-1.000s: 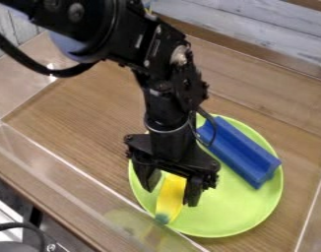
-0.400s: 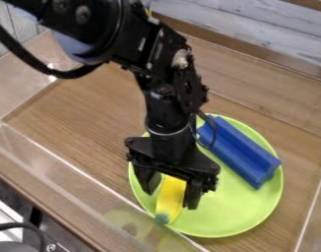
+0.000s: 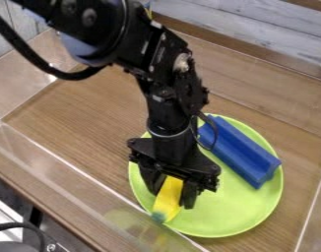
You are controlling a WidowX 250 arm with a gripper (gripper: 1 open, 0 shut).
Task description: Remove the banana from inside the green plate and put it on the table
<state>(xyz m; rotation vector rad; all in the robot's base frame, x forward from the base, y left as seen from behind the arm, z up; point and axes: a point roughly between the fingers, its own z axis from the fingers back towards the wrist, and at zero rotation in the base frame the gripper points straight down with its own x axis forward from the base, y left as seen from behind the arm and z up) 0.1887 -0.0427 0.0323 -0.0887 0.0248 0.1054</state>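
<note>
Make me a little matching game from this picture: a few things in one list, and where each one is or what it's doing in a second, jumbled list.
Things:
1. banana
2. blue block
3. plate
4. gripper

Places or states:
a. lies flat on the wooden table
b. pointing straight down, shut on a yellow thing
c. lies on the plate, to the right of the arm
d. pinched between two black fingers, over the plate's near part

Pairs: 1-d, 2-c, 3-a, 4-b

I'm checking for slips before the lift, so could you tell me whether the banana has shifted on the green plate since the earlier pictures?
Yes. The banana has shifted and tilted slightly near the green plate's front rim.
</note>
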